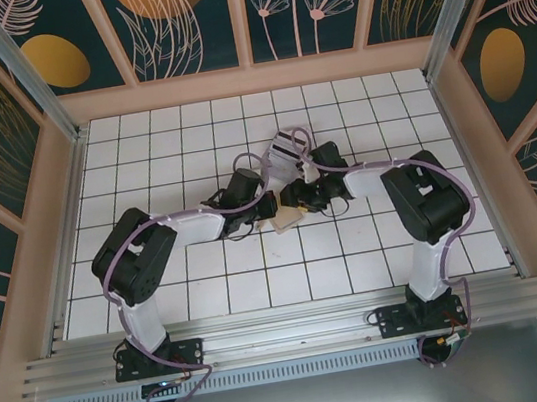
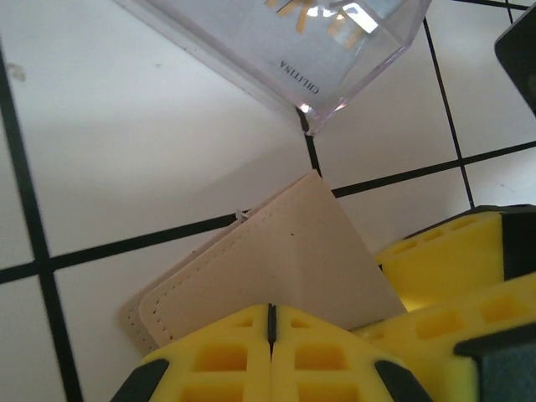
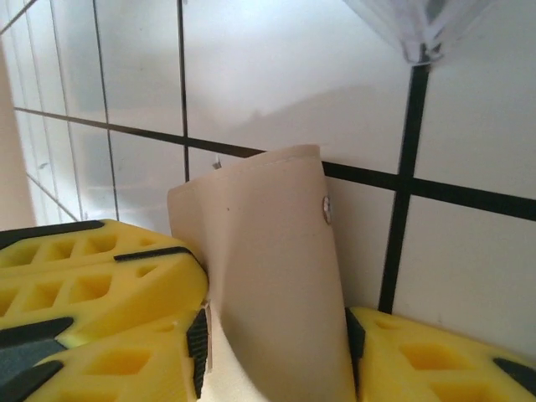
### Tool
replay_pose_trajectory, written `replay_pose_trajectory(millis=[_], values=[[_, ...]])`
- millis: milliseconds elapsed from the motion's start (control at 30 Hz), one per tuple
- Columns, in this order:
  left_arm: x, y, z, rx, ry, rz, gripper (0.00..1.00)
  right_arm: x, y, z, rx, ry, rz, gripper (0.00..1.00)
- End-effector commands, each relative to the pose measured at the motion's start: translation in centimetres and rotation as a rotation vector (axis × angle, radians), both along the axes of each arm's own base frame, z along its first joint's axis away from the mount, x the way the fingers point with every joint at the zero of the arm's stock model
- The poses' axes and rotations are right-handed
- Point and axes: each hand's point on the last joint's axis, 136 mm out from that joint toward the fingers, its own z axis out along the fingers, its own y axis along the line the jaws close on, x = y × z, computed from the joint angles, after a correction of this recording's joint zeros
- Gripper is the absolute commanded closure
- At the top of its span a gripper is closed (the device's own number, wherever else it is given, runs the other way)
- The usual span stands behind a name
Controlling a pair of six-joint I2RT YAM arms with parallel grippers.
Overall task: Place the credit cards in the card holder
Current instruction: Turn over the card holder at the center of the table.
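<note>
The holder (image 3: 268,251) stands bowed mid-table, squeezed at its 2 sides by the half-open right gripper (image 3: 276,327). The left gripper (image 2: 270,322) is fully closed at its edge, holding nothing visible. It looks soft, light and floppy, so a stitched edge is the best place to pinch it.

Bright even light, soft shadows on tiles (image 2: 126,126), close yellow fingers (image 2: 218,356) slightly blurred
</note>
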Motion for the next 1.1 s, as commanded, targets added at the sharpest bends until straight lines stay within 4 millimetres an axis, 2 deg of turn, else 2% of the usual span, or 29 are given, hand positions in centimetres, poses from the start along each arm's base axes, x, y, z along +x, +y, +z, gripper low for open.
replay_pose_trajectory(millis=[0,67,133,200,300,400,567,667,833,1067], values=[[-4.1,3.4,-5.5,0.130,0.180,0.026,1.00,-1.4,1.6,-0.4,0.108,0.074,0.023,0.60],[-4.3,3.5,-5.7,0.123,0.181,0.029,1.00,-1.3,1.4,-0.2,0.123,0.076,0.004,0.65],[-4.5,3.8,-6.1,0.134,0.185,0.035,1.00,-1.1,1.3,0.1,0.128,0.069,-0.007,0.80],[-4.4,4.2,-6.1,0.144,0.178,0.045,1.00,-0.9,1.2,0.1,0.120,0.063,-0.015,0.89],[-4.0,4.4,-5.3,0.146,0.152,0.063,0.99,-0.7,1.0,-0.1,0.114,0.062,-0.024,0.98],[-3.0,4.3,-3.5,0.145,0.106,0.079,0.73,-0.6,0.8,0.2,0.116,0.051,-0.027,1.00],[-1.2,4.4,0.5,0.142,0.006,0.114,0.61,0.1,-0.7,1.2,0.038,-0.011,-0.041,1.00],[-0.6,5.0,1.9,0.155,-0.039,0.144,0.58,0.3,-2.7,1.7,-0.032,-0.045,-0.068,1.00],[-0.4,5.9,1.5,0.186,-0.052,0.169,0.58,0.4,-7.3,3.3,-0.258,-0.129,-0.134,1.00],[-0.2,5.8,1.4,0.164,-0.064,0.169,0.58,-0.2,-13.3,5.9,-0.641,-0.200,-0.203,1.00]])
